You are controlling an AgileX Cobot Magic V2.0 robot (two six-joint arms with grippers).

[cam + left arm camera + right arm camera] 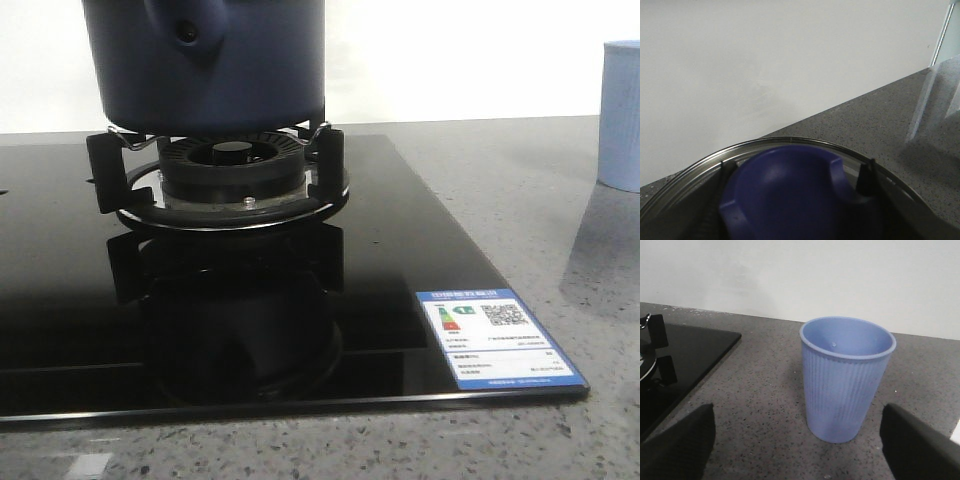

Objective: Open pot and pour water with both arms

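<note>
On burner (232, 175): matte navy pot (205, 65), straight-sided, holed handle stub.

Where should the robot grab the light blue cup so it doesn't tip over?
Probably around the ribbed wall of the cup, about mid-height, coming in level from the side the right gripper already faces. The cup stands upright on the grey counter with no handle, and its ribs should give grip. The open fingers sit wide to each side, so closing in would straddle it.
</note>
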